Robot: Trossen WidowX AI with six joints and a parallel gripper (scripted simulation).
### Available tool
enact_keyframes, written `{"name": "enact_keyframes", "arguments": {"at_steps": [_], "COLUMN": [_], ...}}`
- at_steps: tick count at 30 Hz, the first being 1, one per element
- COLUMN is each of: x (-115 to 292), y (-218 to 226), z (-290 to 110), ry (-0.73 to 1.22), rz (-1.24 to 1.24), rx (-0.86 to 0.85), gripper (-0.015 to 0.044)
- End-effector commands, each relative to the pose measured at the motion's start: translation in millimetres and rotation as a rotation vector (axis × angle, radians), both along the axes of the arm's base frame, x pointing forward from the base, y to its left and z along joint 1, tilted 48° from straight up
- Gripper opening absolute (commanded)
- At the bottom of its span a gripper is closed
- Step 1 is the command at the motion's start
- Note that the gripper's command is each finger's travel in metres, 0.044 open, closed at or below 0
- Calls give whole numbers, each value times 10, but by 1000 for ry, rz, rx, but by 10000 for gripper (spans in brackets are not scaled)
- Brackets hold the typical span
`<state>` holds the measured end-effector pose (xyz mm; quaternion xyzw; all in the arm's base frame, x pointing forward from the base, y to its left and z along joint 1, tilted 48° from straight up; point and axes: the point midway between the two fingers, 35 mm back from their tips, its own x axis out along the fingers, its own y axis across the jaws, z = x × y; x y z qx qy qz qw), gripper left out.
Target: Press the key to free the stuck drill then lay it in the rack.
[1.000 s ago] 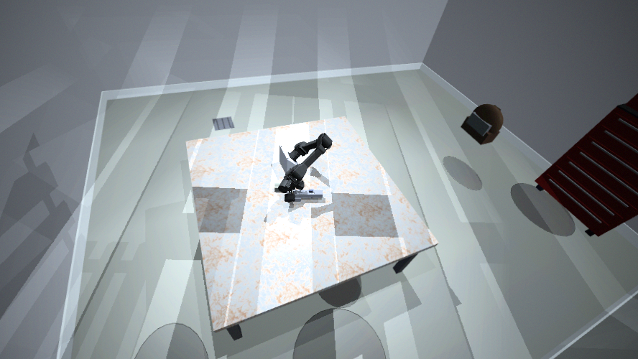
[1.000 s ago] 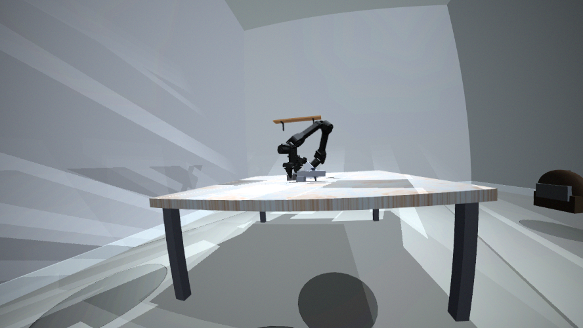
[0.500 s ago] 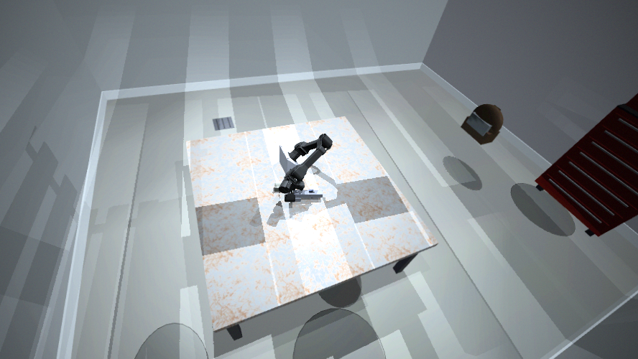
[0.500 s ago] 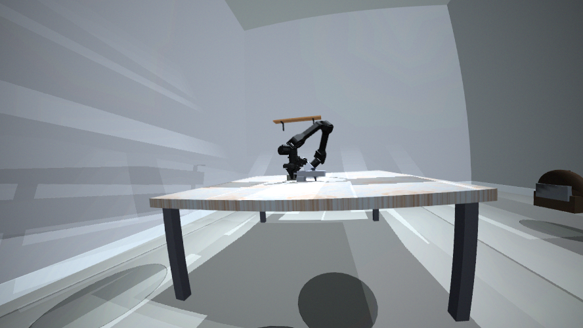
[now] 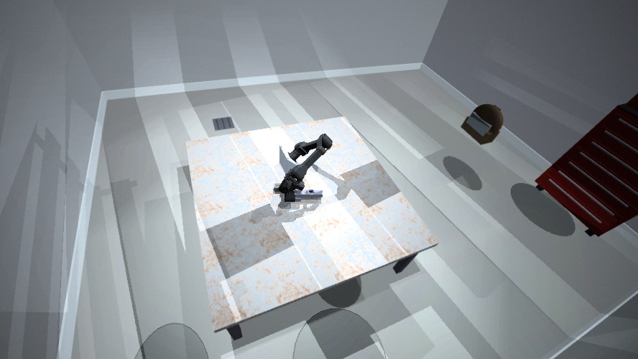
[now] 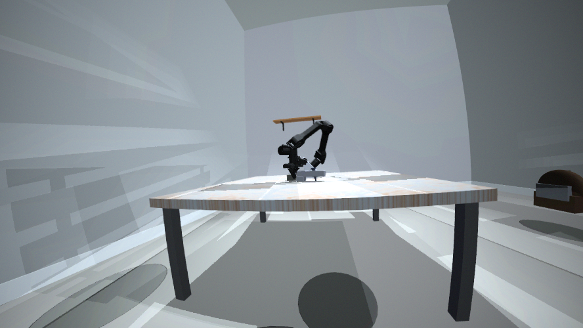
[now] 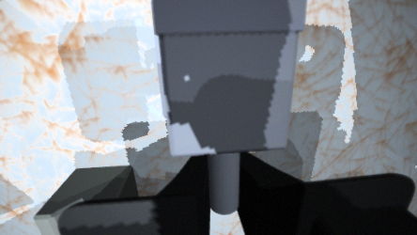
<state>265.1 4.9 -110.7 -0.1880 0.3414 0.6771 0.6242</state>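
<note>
My gripper [image 5: 289,197] [image 6: 293,176] [image 7: 215,148] points down, low over the table, its black fingers close on both sides of the drill [image 7: 223,199]. The drill shows as a grey cylinder sticking out of the end of a boxy grey housing [image 5: 315,194] [image 6: 314,174] [image 7: 227,61]. The fingers are shut on it. The drill is too small to make out in the top and exterior views. A small grey-green block [image 5: 276,189] [image 7: 94,183], possibly the rack, stands beside the left finger. I cannot make out the key in the wrist view; the top and exterior views are too small to tell it.
The housing and arm stand on the marbled table [image 5: 357,256] [image 6: 322,203]. A thin grey upright plate [image 5: 282,156] stands behind the gripper. A brown shelf [image 6: 297,119] hangs on the wall. A red cabinet [image 5: 589,178] and a brown rounded object [image 5: 487,116] [image 6: 563,181] are away from the table.
</note>
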Motion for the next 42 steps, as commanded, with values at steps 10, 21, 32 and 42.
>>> {"name": "enact_keyframes", "arguments": {"at_steps": [10,21,32,42], "x": [-16,-41,-65,-66], "y": [-66,-165,-270,-289], "z": [-64,-163,-262,-268], "ry": [5,4,4,-1], "rz": [-4,-4,-4,-4], "rx": [5,4,3,1], "gripper": [0,0,0,105]}}
